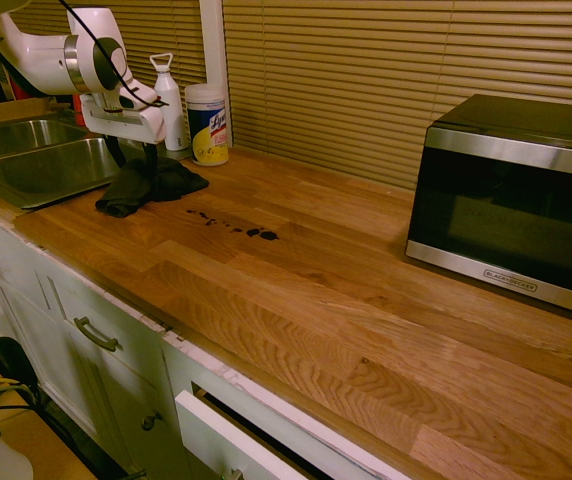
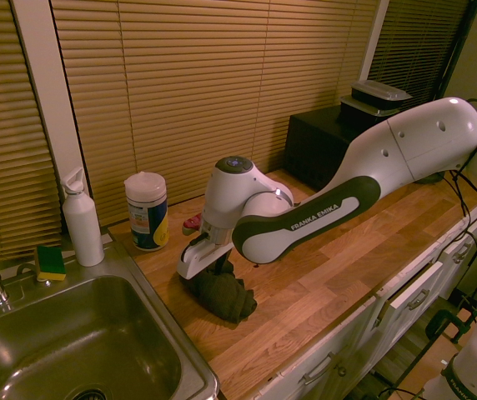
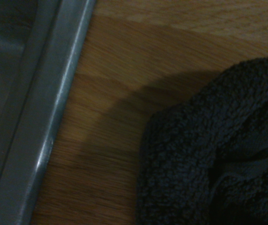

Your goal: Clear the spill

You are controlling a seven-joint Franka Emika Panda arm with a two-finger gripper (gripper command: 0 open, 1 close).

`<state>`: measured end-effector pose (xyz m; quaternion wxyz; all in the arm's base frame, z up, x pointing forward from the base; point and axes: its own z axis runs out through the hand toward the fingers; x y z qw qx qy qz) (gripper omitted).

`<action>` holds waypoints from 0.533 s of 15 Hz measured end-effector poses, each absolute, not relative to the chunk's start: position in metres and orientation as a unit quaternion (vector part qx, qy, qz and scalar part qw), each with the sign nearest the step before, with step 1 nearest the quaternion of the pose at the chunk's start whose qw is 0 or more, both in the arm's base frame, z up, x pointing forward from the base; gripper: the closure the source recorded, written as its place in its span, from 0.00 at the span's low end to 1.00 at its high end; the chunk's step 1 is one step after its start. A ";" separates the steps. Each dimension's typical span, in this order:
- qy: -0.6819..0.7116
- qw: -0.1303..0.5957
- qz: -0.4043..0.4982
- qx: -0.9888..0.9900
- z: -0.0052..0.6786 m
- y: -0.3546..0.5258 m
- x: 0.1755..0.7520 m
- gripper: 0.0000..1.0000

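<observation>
— How do the jaws of the white two-finger gripper (image 1: 134, 158) stand?

— Spread wide, pointing nearly straight down over the crumpled dark grey terry cloth (image 1: 144, 186) at the upper left of the first exterior view. The dark fingers (image 1: 116, 152) straddle the top of the heap; whether they press into it I cannot tell. Nothing is clamped.

— And the spill?

— The spill (image 1: 234, 226), a short trail of small dark blotches, lies on the warm, grained wooden countertop (image 1: 306, 300) just right of the cloth, left of centre. In the second exterior view the arm hides it.

— Textures?

— The cloth is nubby and folded, with a flat hem showing in the wrist view (image 3: 218, 154). The brushed steel sink rim (image 3: 45, 122) runs beside it, blurred. A glossy black and steel microwave (image 1: 511, 200) sits at the right, cut off by the frame edge.
</observation>
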<state>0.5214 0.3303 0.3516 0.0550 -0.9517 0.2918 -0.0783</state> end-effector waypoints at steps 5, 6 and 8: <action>0.301 0.048 -0.074 -0.950 0.342 0.326 0.524 1.00; 0.303 0.046 -0.074 -0.949 0.340 0.325 0.525 1.00; 0.305 0.042 -0.074 -0.948 0.336 0.323 0.526 1.00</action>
